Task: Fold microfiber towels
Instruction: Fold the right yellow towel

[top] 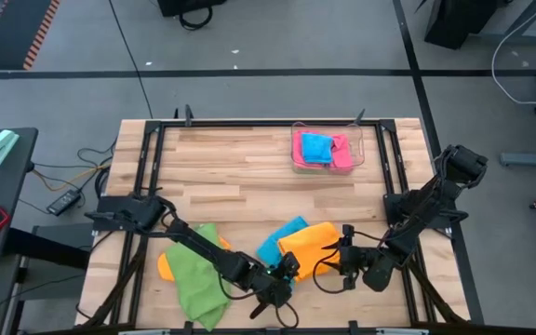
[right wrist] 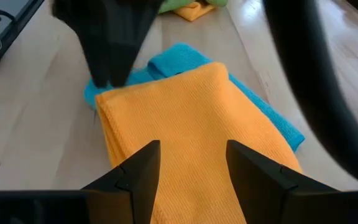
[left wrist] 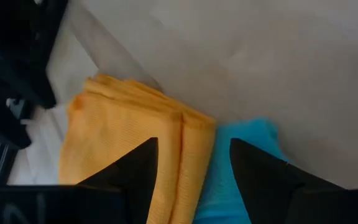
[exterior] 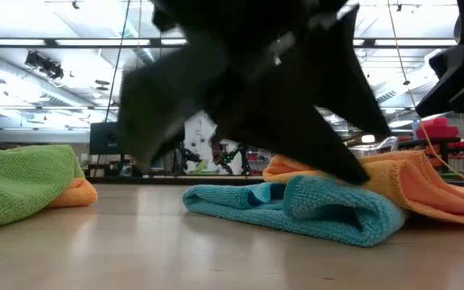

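Green towel [top: 195, 275]: crumpled near the tabletop's [top: 240, 172] front-left corner, lying over part of a second orange cloth [top: 164, 267].
Left arm: reaches low from the left edge across the front of the tabletop, wrist bent down.
Left gripper [top: 285, 276]: jaws open, holding nothing, poised over the seam where the orange towel [top: 310, 244] meets the blue towel [top: 280, 240].
Orange towel: folded, lying on the blue towel near the front edge, right of centre; long axis runs from front-left to back-right.
Blue towel: sticks out from under the orange one.
Right arm: comes in from the right edge, bent low.
Right gripper [top: 339, 261]: jaws open, empty, over the orange towel's right end.
Tray [top: 328, 149]: at the back edge, holding blue and pink cloths.
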Robot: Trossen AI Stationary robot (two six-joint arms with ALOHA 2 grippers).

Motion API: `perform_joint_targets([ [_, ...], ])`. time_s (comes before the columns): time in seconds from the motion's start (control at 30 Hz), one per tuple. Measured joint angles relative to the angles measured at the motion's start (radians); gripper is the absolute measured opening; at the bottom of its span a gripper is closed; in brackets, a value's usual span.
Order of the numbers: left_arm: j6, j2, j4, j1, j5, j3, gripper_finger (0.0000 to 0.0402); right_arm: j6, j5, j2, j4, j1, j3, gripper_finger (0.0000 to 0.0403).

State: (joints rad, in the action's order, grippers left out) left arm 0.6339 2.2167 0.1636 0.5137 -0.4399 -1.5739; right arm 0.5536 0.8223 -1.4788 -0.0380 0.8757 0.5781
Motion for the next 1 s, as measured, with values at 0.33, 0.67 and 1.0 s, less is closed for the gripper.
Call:
perform_joint_targets([
  [0.33,0.044,0.031,-0.056,-0.031,-0.008,0.001,0.0189,0.001,0.000,0.001,-0.010,0.000,0.001,0.0193],
  [0.67,-0.047,0.031,-0.106,-0.031,-0.008,0.001,0.0099,-0.003,-0.011,0.001,-0.044,0.000,0.001,0.0193],
  [1.0,-0.180,0.031,-0.120,-0.029,-0.007,0.001,0.0012,-0.029,-0.023,-0.086,-0.146,-0.003,0.040,0.0193],
])
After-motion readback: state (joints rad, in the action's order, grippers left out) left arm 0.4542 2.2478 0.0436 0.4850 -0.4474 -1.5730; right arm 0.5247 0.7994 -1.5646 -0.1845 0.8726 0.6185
